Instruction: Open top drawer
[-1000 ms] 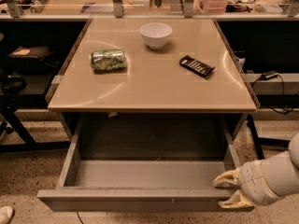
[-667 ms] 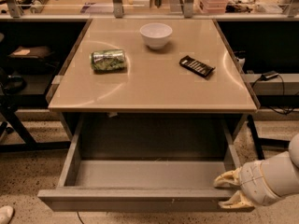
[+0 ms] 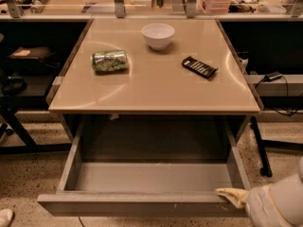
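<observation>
One beige table (image 3: pixel 156 91) carries a white bowl (image 3: pixel 157 34), a green can (image 3: pixel 110 61) lying on its side and a black wrapped snack bar. Speckled floor (image 3: pixel 28 174) lies below. Compared with one second ago, the gripper (image 3: pixel 232 196) sits closer to the camera, while the top drawer (image 3: pixel 151 176) is pulled out equally far. The gripper touches the drawer front's top edge near its right end. Whether it is open or closed cannot be told.

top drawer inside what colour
Plain grey, best seen in the camera view; the top drawer stands open, with the gripper at its front right corner.
</observation>
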`<act>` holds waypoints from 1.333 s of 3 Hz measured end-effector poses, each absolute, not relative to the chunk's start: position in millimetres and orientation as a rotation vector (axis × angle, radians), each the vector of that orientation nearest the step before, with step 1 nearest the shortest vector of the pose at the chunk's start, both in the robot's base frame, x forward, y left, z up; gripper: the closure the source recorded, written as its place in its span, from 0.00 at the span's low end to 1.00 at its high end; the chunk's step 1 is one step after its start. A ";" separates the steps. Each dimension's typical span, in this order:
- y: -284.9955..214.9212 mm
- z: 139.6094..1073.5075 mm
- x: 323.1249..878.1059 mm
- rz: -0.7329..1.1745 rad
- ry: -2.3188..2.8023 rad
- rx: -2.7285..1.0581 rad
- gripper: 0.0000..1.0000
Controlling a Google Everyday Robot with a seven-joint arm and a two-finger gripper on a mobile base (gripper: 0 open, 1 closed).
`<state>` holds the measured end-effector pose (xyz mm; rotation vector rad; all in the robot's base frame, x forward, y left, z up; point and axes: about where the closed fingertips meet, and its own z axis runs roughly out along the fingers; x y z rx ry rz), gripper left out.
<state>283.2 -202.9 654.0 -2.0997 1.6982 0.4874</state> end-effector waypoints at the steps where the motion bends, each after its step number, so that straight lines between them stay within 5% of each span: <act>1: -201.3 654.3 263.7 0.523 1.677 -2.125 0.61; 2: -201.3 658.8 264.1 0.523 1.677 -2.126 0.84; 3: -201.3 658.8 264.1 0.522 1.677 -2.126 0.79; 4: -201.3 658.8 264.1 0.522 1.677 -2.126 0.56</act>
